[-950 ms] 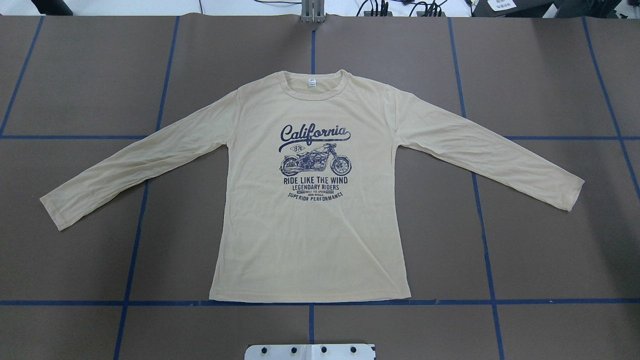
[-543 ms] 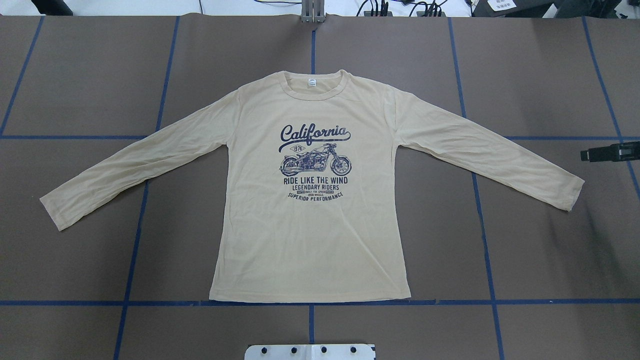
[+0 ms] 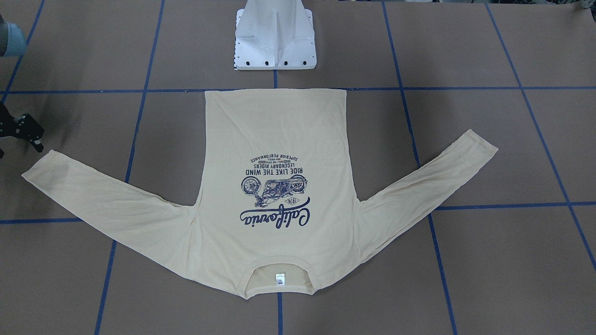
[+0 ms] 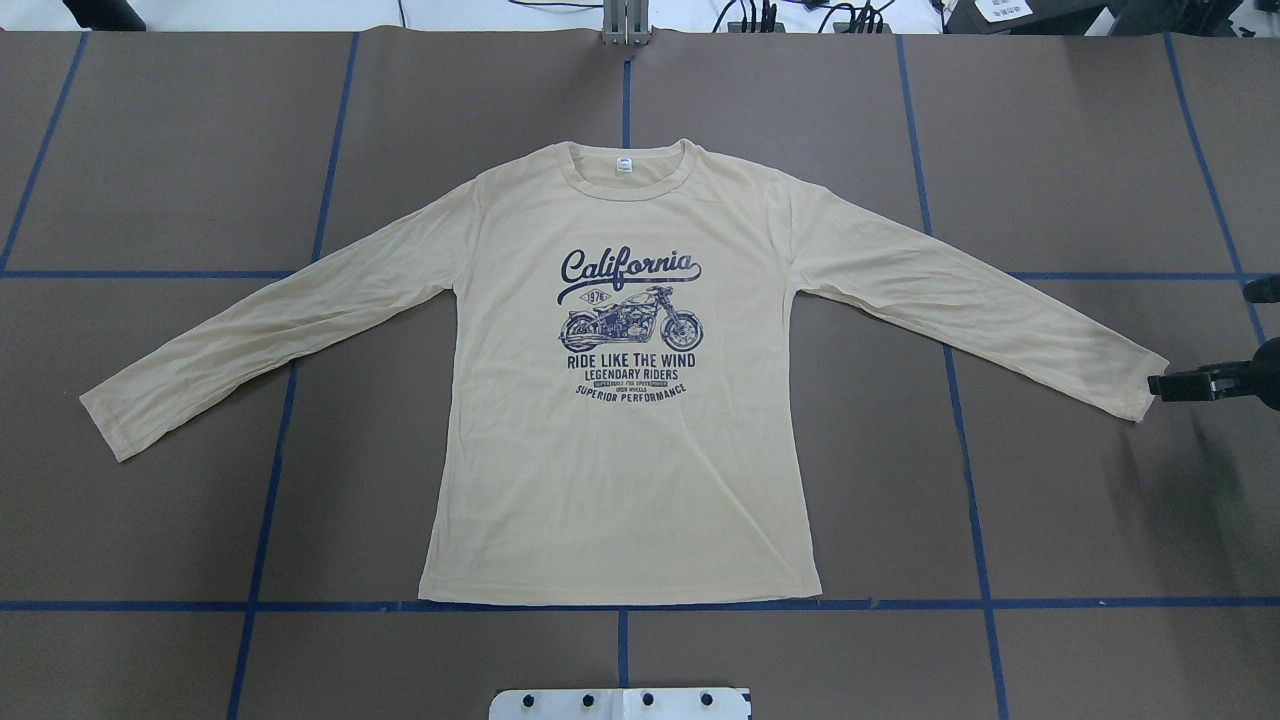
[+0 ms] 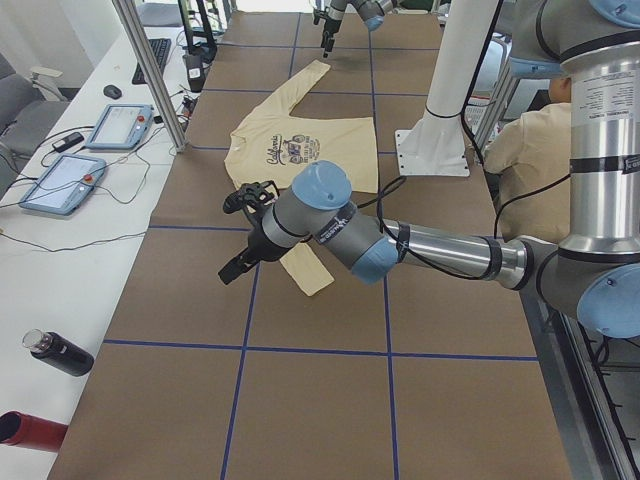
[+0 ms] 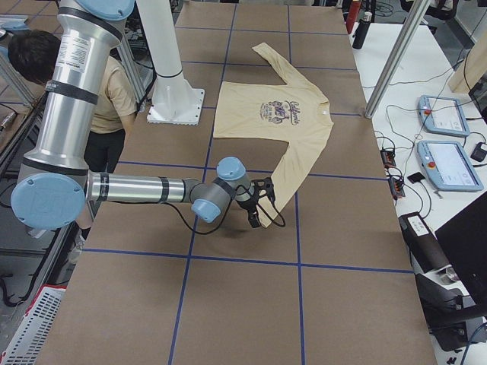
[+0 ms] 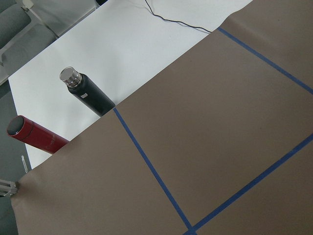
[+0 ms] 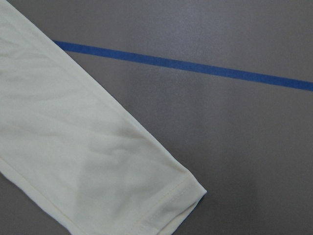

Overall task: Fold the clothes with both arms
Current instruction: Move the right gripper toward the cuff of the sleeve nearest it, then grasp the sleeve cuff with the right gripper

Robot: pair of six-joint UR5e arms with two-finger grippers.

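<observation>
Our right gripper (image 4: 1160, 384) has just slid in and down beside the right cuff (image 8: 181, 196) of the shirt (image 4: 620, 480), which lies flat, print up, mid-table, so a sleeve grab looks next, though we can't tell if it or the left gripper (image 5: 232, 268) is open.

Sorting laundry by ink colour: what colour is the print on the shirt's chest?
The print is navy blue, clearest in the overhead view.
</observation>
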